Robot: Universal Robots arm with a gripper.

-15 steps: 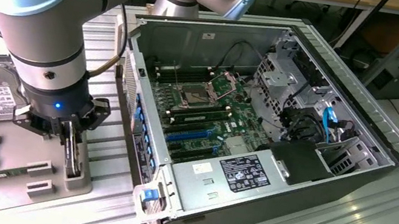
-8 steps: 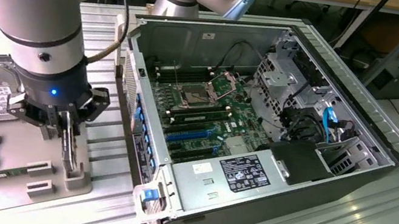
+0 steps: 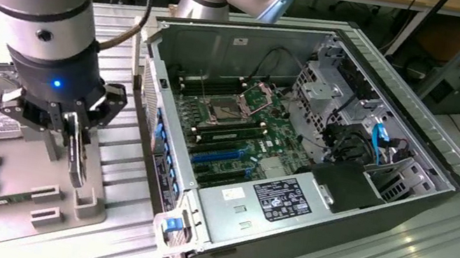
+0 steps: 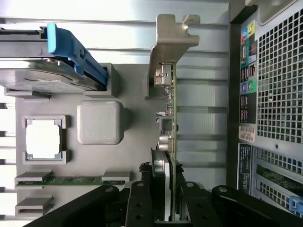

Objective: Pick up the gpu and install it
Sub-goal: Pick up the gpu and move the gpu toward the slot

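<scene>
Gripper [image 4: 164, 189] fingers sit closest, pinching the gpu [image 4: 168, 124] from both sides; the card stands on its thin edge, with its silver bracket [image 4: 166, 42] at the far end. It hangs over the gray tray [image 4: 135, 156], just beside the case [image 3: 227, 36] (the drive [image 4: 28, 78] and the chip [image 4: 42, 141] lie in their own spots on the tray). I think this is the picking-up step, with the grab made; I cannot tell if the card is clear of its holder; it is not in the case yet. Putting it in would call for a straight lift, then lining its bottom edge up with a blue slot [image 3: 217, 159]; the bracket should face the back wall; a tilt could jam it.
</scene>
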